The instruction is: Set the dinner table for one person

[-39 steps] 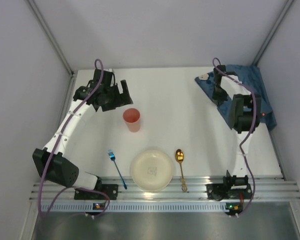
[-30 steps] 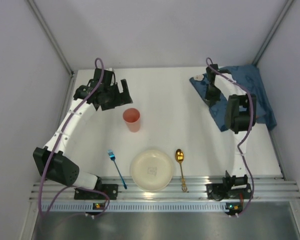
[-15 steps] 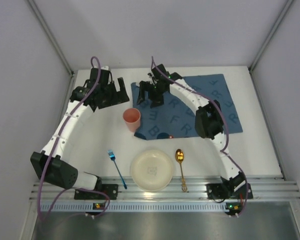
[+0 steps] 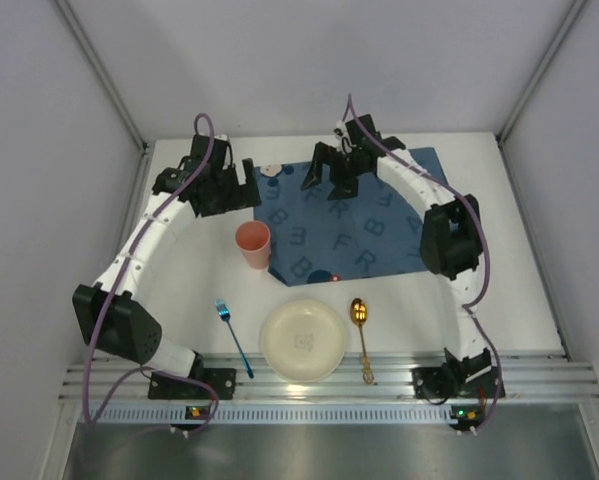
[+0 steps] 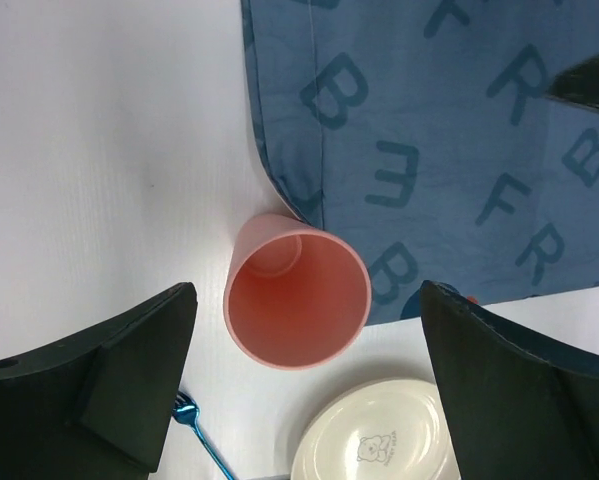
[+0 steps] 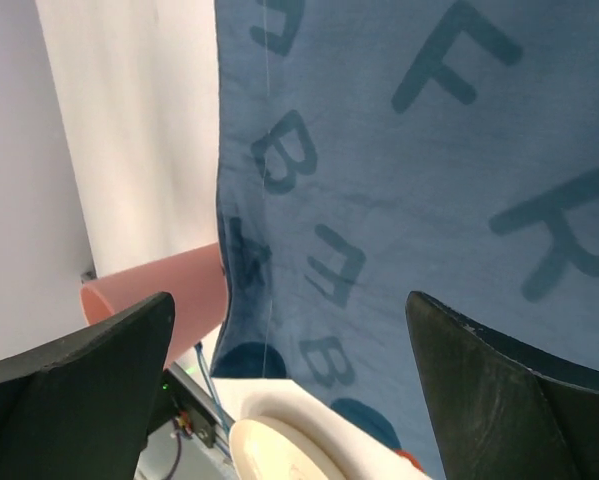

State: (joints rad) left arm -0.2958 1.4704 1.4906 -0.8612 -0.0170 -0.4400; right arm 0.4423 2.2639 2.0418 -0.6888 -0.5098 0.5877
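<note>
Fingers point(image 5: 99, 390) of the left gripper point(image 5: 307, 288) gape wide over one cup point(image 4: 253, 244), and the right gripper point(image 6: 289, 295) spreads likewise above one mat point(image 4: 364, 225). The cup touches the mat's left edge. One plate point(image 4: 304, 341), fork point(image 4: 233, 337) and spoon point(image 4: 361, 335) lie by the table's point(image 4: 519, 290) near rail; bare top shows right of the mat.

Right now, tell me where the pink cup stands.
Top view: the pink cup stands left of centre, at the placemat's left edge, beyond the fork.

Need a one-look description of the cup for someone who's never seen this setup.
On the white table, find the dark blue letter-printed placemat at the centre. The cup stands upright at the placemat's left edge, behind the blue fork and the cream plate. It is the only pink item: a plain, empty tumbler.
</note>
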